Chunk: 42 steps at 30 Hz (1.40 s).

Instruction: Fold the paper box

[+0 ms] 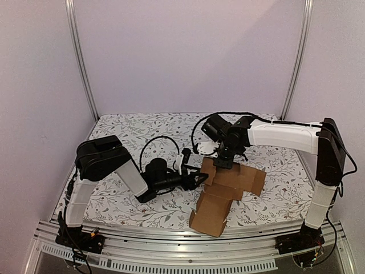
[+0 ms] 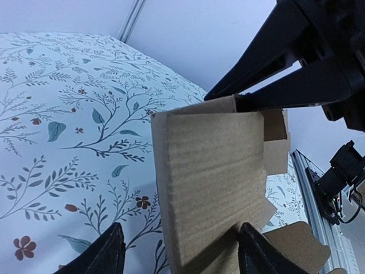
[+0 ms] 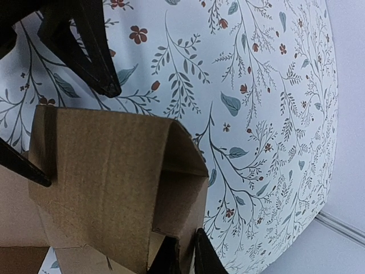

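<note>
– Brown cardboard up front: where does the paper box (image 1: 222, 194) lie?
– Mostly flat on the desk (image 1: 279, 197), right of centre. Its nearest flap reaches the desk's near edge, by the metal rail (image 1: 171, 237). The long axis runs from that flap away toward the back, leaning a little right, with a side arm sticking out to the right.
– And the left gripper (image 1: 202, 178)?
– Just beside the sheet's left side, pointing right at it. Its wrist view shows the jaws spread wide around a raised panel. One finger (image 2: 108, 254) is clear of the cardboard and the other is close to the panel's edge, so it grasps nothing. I'd judge it sits there to steady or press that panel from outside.
– Which raised panel?
– At the sheet's far end one panel stands upright, creased off the desk. The right gripper (image 1: 223, 164) hangs over it from above, clenched on its top edge. Its own camera shows the fingertips (image 3: 206, 258) pinching a cardboard wall.
– Why hold it there?
– Probably to keep the wall standing while neighbouring flaps get folded against it. The folding looks barely begun.
– Beyond that?
– Only flowered desk cover up to the pale back wall (image 1: 188, 51)
</note>
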### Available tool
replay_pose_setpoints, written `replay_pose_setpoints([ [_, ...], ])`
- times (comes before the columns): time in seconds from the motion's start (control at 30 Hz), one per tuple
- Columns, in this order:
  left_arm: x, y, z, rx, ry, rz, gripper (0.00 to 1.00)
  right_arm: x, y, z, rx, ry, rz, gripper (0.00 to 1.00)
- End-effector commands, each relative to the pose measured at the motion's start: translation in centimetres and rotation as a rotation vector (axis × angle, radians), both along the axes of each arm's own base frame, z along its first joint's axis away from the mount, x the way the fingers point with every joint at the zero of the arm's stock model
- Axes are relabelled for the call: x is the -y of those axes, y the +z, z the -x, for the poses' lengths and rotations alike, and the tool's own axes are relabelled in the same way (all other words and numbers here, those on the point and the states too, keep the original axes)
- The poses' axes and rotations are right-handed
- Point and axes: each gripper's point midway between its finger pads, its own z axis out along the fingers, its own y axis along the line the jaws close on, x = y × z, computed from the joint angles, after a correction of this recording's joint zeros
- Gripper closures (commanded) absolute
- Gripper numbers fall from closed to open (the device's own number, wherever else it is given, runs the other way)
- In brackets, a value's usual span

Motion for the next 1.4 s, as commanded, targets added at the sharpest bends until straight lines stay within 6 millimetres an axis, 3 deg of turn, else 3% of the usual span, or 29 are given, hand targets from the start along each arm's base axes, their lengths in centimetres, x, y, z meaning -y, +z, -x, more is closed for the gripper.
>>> replay_pose_setpoints([
  [0.0, 0.0, -1.0, 0.5, -0.058, -0.049, 0.006, 0.32, -0.4, 1.4, 1.6, -0.032, 0.011, -0.064, 0.89],
  [0.3, -1.1, -0.4, 3.0, -0.096, -0.125, 0.037, 0.30, -0.5, 1.9, 2.3, -0.036, 0.019, -0.078, 0.87],
  [0.57, -1.2, -0.2, 2.8, -0.096, -0.118, 0.027, 0.30, -0.8, 1.3, 3.8, -0.084, 0.031, -0.082, 0.87],
  [0.87, -1.6, -0.3, 3.7, -0.101, -0.150, 0.018, 0.30, -0.3, 1.6, 6.2, -0.154, 0.052, -0.093, 0.79],
  [1.37, -0.8, 0.6, 4.2, -0.130, -0.198, 0.039, 0.36, 0.9, 0.4, 4.7, -0.086, 0.011, -0.001, 0.80],
])
